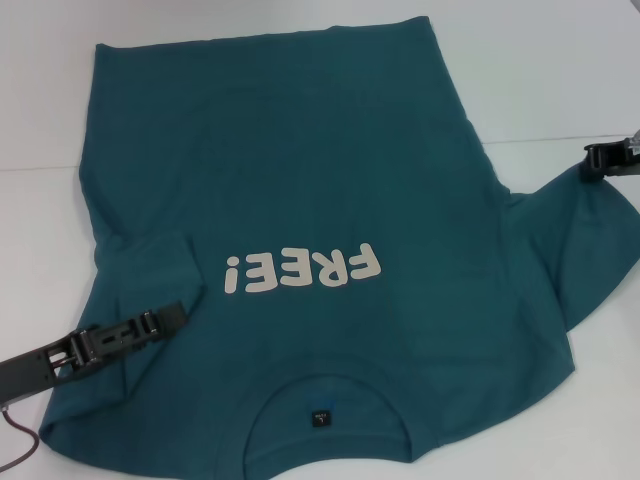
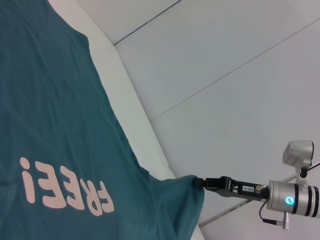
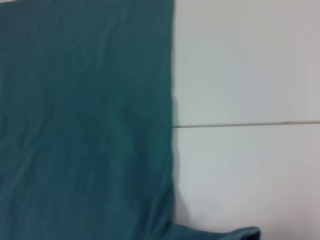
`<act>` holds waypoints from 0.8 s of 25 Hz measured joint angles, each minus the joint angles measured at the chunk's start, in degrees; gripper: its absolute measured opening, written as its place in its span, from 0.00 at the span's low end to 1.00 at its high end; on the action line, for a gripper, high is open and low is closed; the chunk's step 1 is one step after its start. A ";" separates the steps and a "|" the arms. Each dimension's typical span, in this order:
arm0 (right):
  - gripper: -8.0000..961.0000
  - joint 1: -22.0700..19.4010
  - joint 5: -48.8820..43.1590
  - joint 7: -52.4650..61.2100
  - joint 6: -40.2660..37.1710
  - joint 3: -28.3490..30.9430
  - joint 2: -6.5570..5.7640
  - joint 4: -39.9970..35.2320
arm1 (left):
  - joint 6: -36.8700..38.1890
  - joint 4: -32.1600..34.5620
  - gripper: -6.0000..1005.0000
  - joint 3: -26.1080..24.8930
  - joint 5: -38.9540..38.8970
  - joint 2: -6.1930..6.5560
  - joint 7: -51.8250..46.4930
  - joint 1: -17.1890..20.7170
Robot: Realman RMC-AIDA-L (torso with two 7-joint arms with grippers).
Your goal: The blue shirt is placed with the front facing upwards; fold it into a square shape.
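Now | left tool (image 1: 170,318) over blue shirt (image 1: 300,170) sleeve, grip unclear | right tool (image 1: 592,162) pinching other sleeve

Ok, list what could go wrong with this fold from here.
1. The left sleeve is already folded over the blue shirt beside the left pincer; it could drag loose as that arm moves.
2. The right pincer sits at the very edge of the right sleeve, so the cloth may slip.
3. Uneven sleeve folds could leave the FREE! lettering off-centre.

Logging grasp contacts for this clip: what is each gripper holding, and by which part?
Both are at the blue shirt. The right gripper pinches the edge of its right sleeve. The left gripper is over the folded-in left sleeve; whether it grips cannot be told.
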 joint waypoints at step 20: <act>0.02 5.74 -0.68 -0.01 -10.73 -10.98 3.48 -2.43 | -0.54 -0.53 0.61 -0.70 -0.37 0.00 -0.01 0.03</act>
